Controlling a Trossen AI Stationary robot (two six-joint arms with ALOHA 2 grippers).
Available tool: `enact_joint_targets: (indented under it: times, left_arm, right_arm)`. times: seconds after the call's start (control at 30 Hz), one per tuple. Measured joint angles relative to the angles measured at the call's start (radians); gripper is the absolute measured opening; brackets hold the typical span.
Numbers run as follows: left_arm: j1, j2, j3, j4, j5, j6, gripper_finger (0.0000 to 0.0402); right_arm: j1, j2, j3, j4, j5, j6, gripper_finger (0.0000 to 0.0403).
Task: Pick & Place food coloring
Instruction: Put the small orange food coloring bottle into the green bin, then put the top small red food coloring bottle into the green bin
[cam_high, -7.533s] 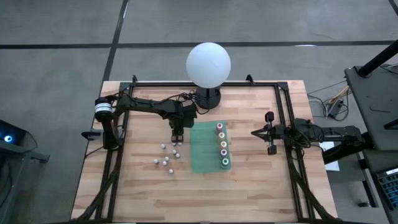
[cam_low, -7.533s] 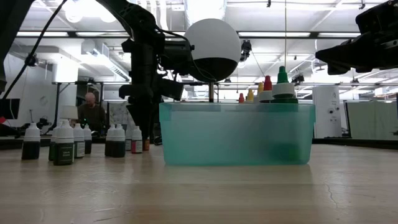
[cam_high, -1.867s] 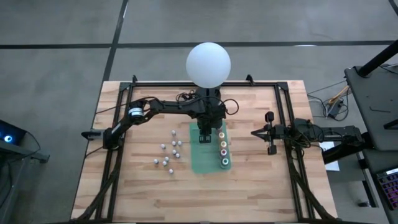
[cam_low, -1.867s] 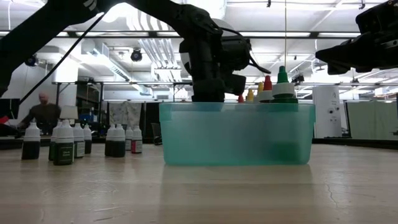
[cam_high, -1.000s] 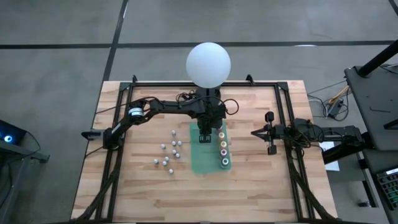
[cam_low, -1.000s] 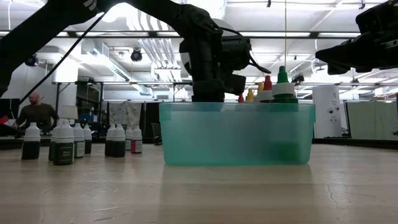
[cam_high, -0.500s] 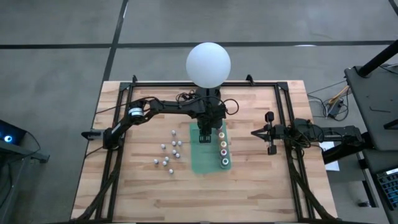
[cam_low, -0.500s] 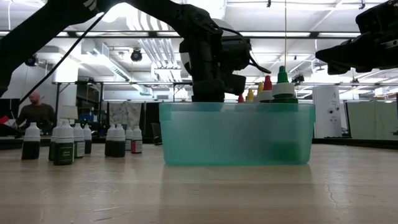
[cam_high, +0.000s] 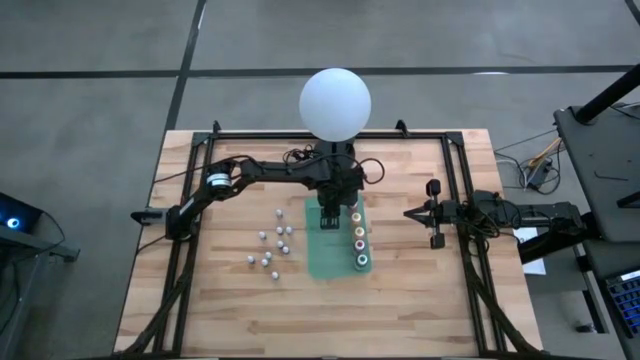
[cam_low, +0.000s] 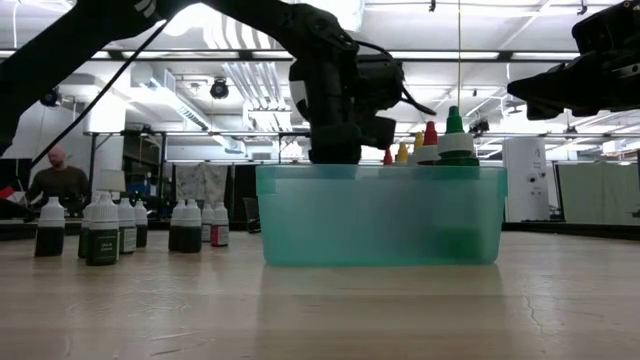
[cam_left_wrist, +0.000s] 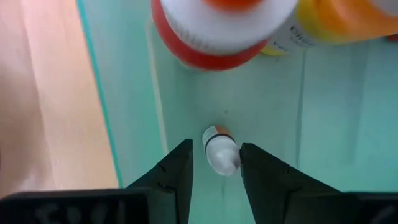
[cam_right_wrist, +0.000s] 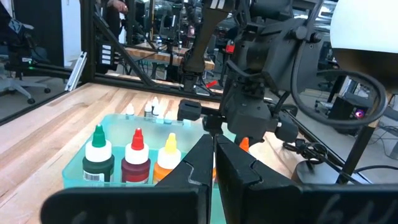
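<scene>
The left tool (cam_left_wrist: 214, 163), jaws parted over the green bin (cam_high: 318, 258), straddles a small bottle (cam_left_wrist: 221, 149) on its floor, apparently releasing it beside the coloured-capped bottles (cam_high: 358, 238); the right tool (cam_high: 432, 214) waits closed.

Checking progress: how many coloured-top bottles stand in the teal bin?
5, in one row along the bin side nearer the right arm: green, red, orange, yellow, then pink beside the left gripper. Others may hide under that arm.
</scene>
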Motion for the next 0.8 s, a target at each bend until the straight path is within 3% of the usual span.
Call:
enact_joint_targets:
  times: [0.8]
  left_arm:
    - [0.001, -0.049, 0.044, -0.087, -0.023, -0.002, 0.0106]
  right_arm:
    - [0.0, 0.001, 0.0, 0.001, 0.0, 0.0, 0.0009]
